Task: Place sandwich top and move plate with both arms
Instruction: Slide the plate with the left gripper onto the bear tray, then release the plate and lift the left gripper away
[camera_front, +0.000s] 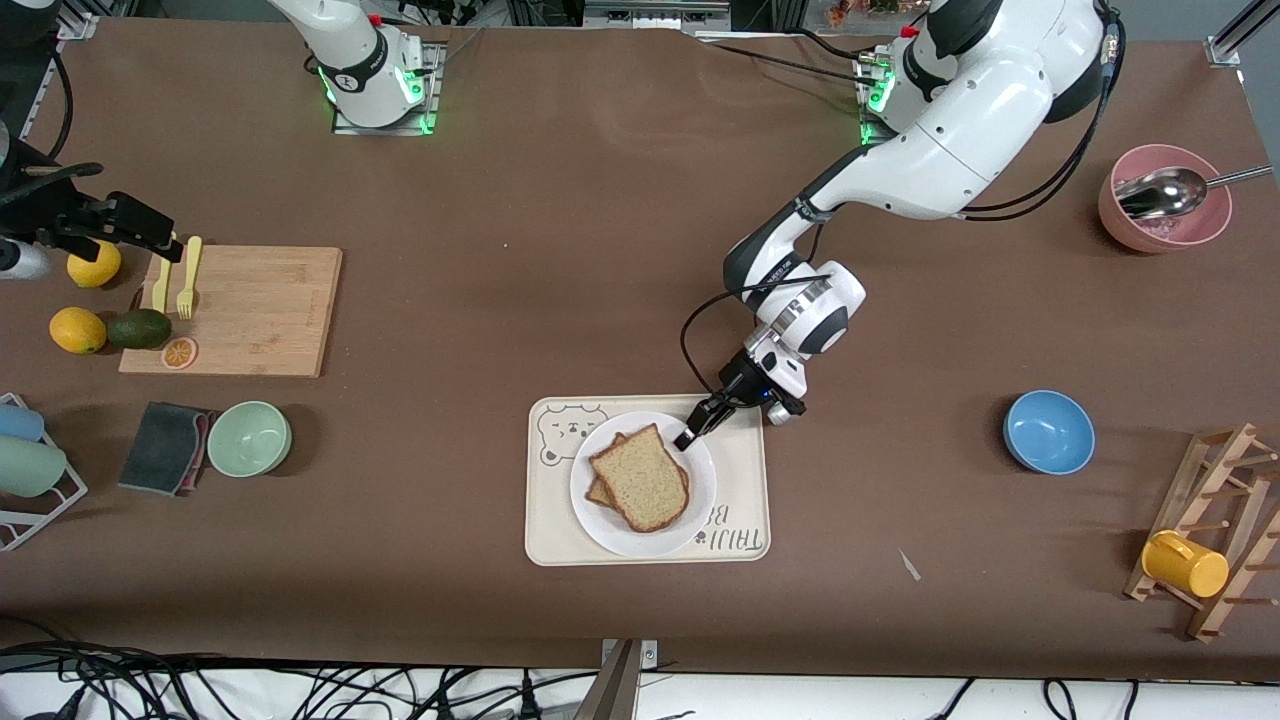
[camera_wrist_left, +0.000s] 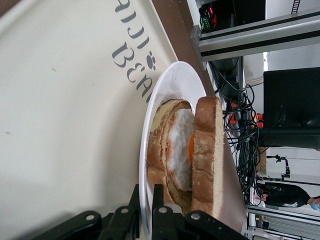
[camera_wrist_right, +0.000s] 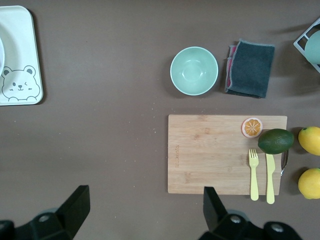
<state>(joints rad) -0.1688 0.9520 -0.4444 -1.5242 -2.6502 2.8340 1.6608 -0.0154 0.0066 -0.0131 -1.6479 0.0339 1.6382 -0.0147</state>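
The right gripper hangs high over the table's right-arm end with its fingers spread wide and empty, waiting above the wooden cutting board with its yellow fork and knife. The left gripper sits low at the rim of the white plate, fingers nearly together, straddling that rim though a firm pinch isn't clear. Just past its tips the sandwich top lies on the egg-bearing slice, plate resting on the bear-print tray.
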